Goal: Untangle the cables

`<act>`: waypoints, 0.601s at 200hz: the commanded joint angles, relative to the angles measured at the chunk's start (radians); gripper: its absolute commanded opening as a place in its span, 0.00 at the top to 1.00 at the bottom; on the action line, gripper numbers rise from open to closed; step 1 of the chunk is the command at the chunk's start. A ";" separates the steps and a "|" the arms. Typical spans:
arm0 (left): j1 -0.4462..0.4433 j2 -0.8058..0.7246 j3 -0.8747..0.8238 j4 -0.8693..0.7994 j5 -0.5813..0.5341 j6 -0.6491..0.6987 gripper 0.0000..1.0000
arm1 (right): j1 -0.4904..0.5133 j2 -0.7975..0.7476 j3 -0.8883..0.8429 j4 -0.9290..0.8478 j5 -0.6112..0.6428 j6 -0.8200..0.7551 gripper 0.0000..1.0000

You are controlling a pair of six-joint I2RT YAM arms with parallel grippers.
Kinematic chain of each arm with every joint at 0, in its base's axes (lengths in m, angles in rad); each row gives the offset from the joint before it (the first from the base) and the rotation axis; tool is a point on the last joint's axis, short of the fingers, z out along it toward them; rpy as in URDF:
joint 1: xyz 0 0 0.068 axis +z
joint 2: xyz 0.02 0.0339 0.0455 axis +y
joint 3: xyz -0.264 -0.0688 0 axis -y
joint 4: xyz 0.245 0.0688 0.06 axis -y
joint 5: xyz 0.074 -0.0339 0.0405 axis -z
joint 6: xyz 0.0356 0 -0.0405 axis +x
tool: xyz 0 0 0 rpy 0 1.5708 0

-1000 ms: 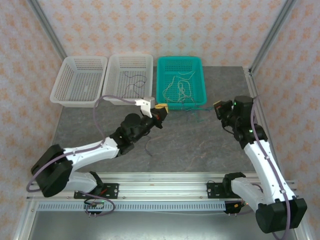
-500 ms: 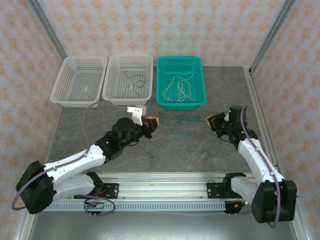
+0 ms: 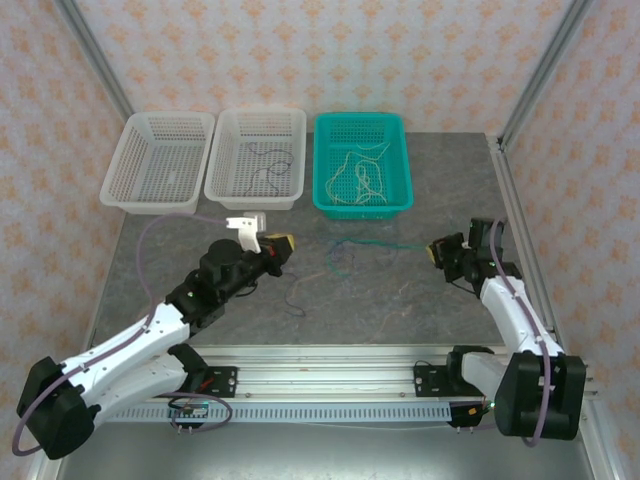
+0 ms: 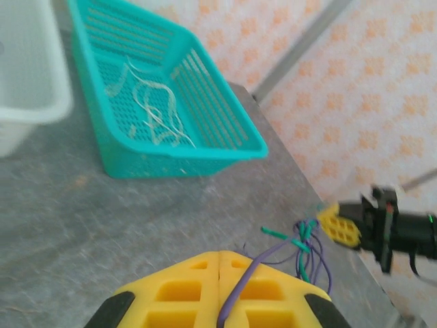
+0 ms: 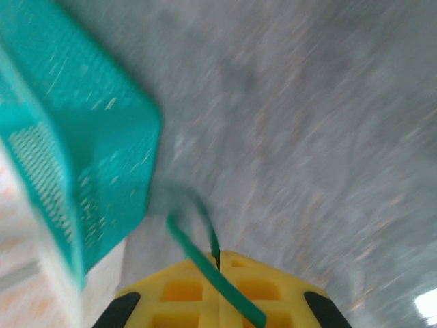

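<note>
A dark purple cable [image 4: 254, 272] runs out from between the shut yellow fingers of my left gripper [image 4: 218, 254] to a small knot with a green cable [image 4: 278, 234]. From above, the green cable [image 3: 380, 245] hangs stretched from my right gripper toward my left gripper [image 3: 283, 243] but ends short of it, with purple loops [image 3: 330, 265] drooping near its left end. My right gripper [image 5: 218, 256] is shut on the green cable [image 5: 205, 263]. A loose purple strand [image 3: 296, 303] lies on the table.
The teal basket [image 3: 362, 208] at the back holds cream cables [image 3: 360, 170]. Left of it stand two white baskets [image 3: 250, 200] [image 3: 150, 205]; the nearer one holds purple cables [image 3: 270, 165]. The metal frame rail [image 3: 330, 355] runs along the near edge.
Both grippers have drawn back from the teal basket toward the near side, the left one also moving left. The green cable between them is now pulled out longer.
</note>
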 commanded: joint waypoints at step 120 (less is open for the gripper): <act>-0.087 0.207 0.240 -0.419 -0.152 0.259 1.00 | 0.518 -0.334 -0.180 0.586 -0.068 -1.099 0.31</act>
